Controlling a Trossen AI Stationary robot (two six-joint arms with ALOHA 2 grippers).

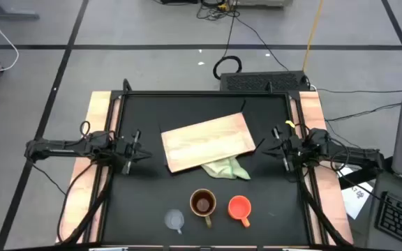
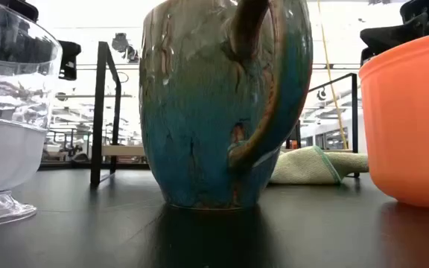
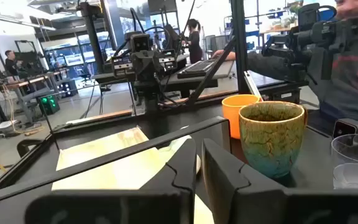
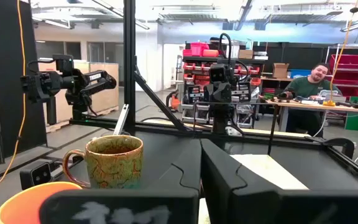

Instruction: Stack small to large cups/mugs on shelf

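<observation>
The light-wood shelf board [image 1: 208, 140] lies slanted mid-table, one corner over the pale green cloth [image 1: 225, 168]. Near the table's near edge stand three vessels in a row: the clear glass cup [image 1: 174, 220], the olive-brown mug [image 1: 202, 203] with its dark inside, and the orange mug [image 1: 239, 207]. The low view shows the olive-brown mug [image 2: 218, 104] close up, with its handle toward the camera, between the glass cup [image 2: 6, 112] and the orange mug [image 2: 412, 123]. My left gripper [image 1: 144, 155] waits shut at the table's left side. My right gripper [image 1: 260, 148] waits shut at the right side. Neither touches anything.
A black frame rail [image 1: 208, 94] borders the table, with wooden side strips [image 1: 96, 139]. A keyboard [image 1: 264, 82] lies beyond the right side, and cables lie beyond the far edge. People sit at benches in the room behind. Bare black tabletop lies between the board and each gripper.
</observation>
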